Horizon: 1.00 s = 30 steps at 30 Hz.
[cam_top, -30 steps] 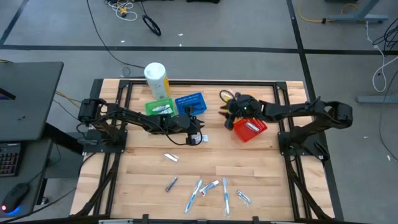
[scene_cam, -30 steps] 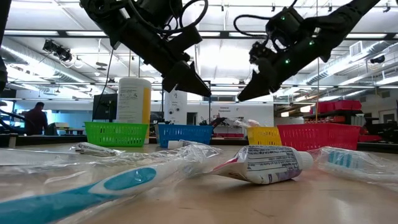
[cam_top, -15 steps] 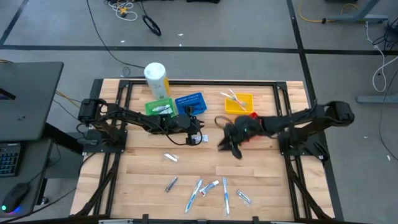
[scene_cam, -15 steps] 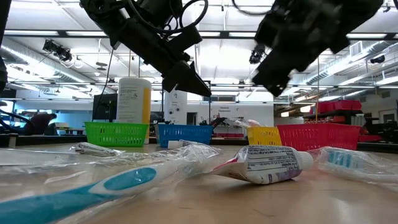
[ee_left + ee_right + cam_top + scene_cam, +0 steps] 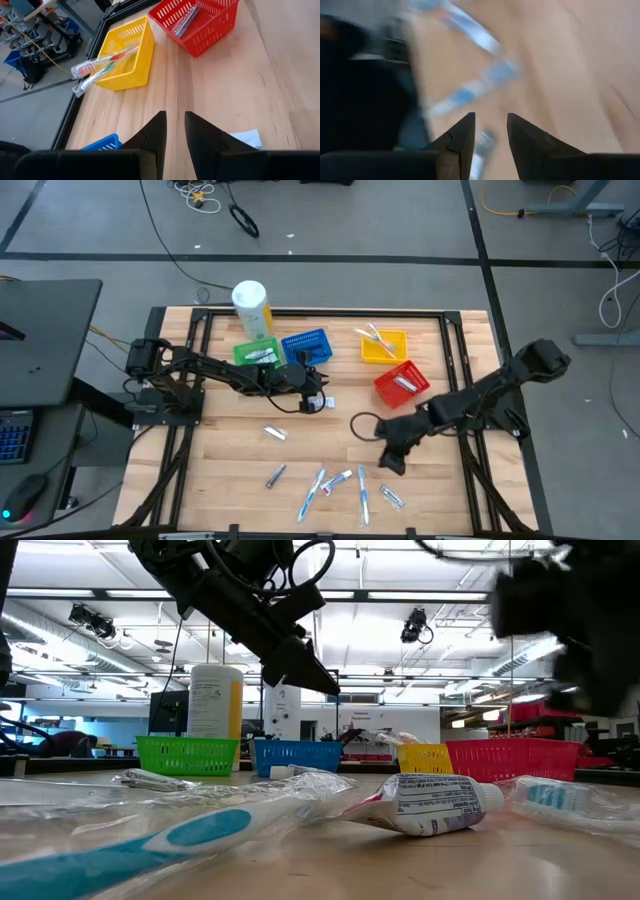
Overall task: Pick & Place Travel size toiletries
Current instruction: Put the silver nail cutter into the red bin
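Right gripper (image 5: 391, 463) moved down to toothbrushes (image 5: 335, 485), no legible labels

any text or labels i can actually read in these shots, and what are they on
None can be read.
Large white-and-yellow bottle: dark print on its label, too small to read.
Toothpaste tube in the low view: lines of print, blurred.
White slip beside the left gripper: no legible text.
Wrapped toothbrush and the baskets: no lettering visible.
Right gripper: its view is blurred, nothing legible.
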Each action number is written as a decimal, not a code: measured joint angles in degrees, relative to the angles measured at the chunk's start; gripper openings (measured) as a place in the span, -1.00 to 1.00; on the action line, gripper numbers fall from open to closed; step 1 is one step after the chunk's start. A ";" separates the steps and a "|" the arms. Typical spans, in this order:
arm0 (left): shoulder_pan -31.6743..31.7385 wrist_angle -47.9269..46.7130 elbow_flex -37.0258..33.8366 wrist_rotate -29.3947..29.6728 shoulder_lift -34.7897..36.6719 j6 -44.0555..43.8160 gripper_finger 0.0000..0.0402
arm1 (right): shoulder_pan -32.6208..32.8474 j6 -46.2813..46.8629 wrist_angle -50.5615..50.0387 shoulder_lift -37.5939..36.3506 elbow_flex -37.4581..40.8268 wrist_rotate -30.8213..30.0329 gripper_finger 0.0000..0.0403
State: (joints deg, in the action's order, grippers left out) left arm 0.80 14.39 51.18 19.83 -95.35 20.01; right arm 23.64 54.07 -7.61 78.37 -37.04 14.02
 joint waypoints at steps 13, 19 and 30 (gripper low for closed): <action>1.93 4.34 -0.02 0.00 0.00 10.85 -0.62 | 13.72 25.43 -7.58 5.75 -7.70 -6.66 -0.39; 4.46 9.16 -0.02 -0.01 0.00 10.20 -0.62 | 16.50 22.33 -26.55 16.24 -20.37 -6.95 -0.39; 7.65 10.95 -0.02 -6.13 0.00 9.40 -0.62 | 17.14 23.69 -24.94 24.90 -24.37 -8.38 -0.39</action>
State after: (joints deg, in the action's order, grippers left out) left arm 8.45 25.34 51.16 13.70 -95.35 29.41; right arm 40.78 77.76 -32.54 103.27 -61.41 5.64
